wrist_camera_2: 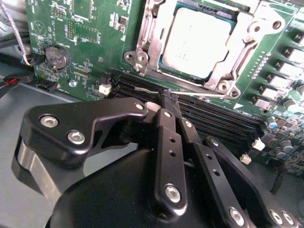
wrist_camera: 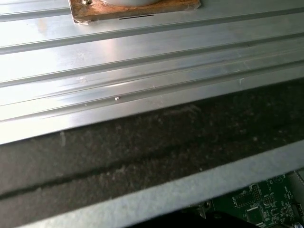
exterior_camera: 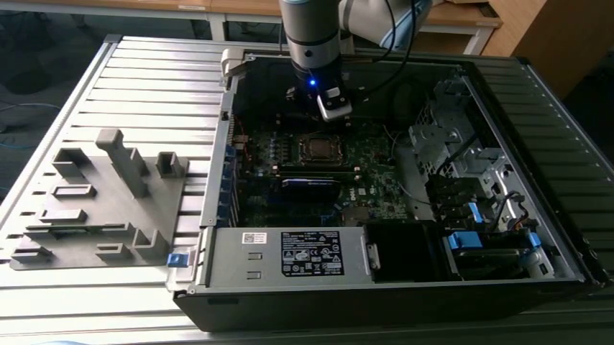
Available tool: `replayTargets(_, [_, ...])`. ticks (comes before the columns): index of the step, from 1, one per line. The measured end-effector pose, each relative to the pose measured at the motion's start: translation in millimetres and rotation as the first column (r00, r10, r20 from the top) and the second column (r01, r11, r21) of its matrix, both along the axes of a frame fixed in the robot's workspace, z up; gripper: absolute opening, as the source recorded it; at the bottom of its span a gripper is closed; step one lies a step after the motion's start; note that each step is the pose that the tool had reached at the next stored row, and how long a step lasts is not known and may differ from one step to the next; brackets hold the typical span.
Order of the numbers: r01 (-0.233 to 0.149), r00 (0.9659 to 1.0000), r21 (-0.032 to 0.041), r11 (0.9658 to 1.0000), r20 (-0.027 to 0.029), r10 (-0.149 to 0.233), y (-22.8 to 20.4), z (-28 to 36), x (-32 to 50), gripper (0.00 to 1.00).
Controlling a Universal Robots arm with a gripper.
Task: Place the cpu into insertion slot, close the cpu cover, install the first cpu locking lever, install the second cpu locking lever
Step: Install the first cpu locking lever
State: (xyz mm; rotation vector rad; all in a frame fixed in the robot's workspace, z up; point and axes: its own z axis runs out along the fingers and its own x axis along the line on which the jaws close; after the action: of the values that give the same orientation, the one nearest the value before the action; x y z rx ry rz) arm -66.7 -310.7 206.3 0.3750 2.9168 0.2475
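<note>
The cpu lies flat in its socket, its dull silver top facing up. The cpu cover, a shiny metal frame, is down around the chip's edges. A thin locking lever rod runs along the socket's near edge, and its hooked end sticks out beside my fingertips. My gripper is shut, its black fingers pressed together with the tips right at that rod; I cannot tell whether they touch it. In the exterior view the gripper hangs just behind the socket inside the open computer case.
Memory slots lie between my gripper and the socket. A coin battery sits on the green board. A white-labelled power supply box fills the case's front, and a drive cage stands at the exterior view's right. A grey slotted fixture rests on the slatted table.
</note>
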Motion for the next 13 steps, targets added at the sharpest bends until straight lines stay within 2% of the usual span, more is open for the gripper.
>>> replayTargets(10, [0.0,1.0,0.0002,1.0,0.0027,0.0,0.0,-1.9,0.1,0.11])
replayTargets(13, [0.0,1.0,0.005,1.0,0.0091,0.0,0.0,-2.3,0.1,0.11])
